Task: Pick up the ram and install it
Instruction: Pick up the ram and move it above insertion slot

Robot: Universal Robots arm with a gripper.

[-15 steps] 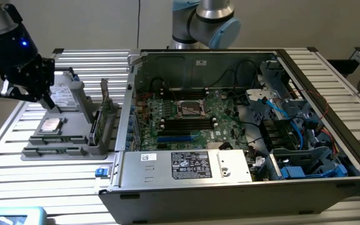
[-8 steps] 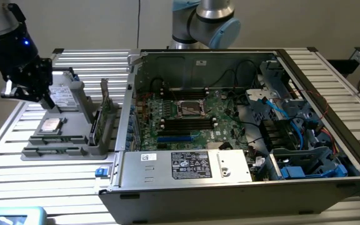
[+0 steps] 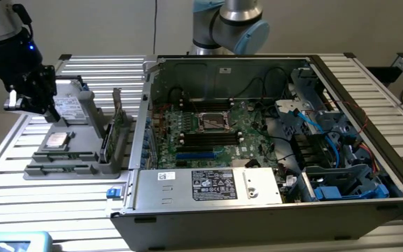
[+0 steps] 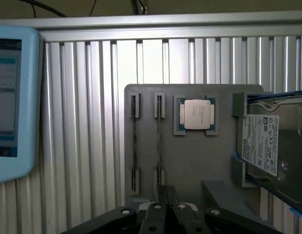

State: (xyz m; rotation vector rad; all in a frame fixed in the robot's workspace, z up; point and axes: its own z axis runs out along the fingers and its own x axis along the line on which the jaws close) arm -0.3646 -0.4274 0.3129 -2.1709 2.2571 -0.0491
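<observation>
**Ram untouched, jaws shut**

Ram (image 4: 159,141) stands on edge in the holder (image 4: 190,165), near the CPU (image 4: 197,114). We see the gripper (image 4: 166,191) over the holder, jaws fully closed and empty. Risk: coming down closed, it'd strike the ram's edge.

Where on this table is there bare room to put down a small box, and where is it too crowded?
The table is bare between the tablet and the holder, and past the case at the exterior view's upper right. Crowded: the holder, with ram, processor and drive, and the case's inside.
</observation>
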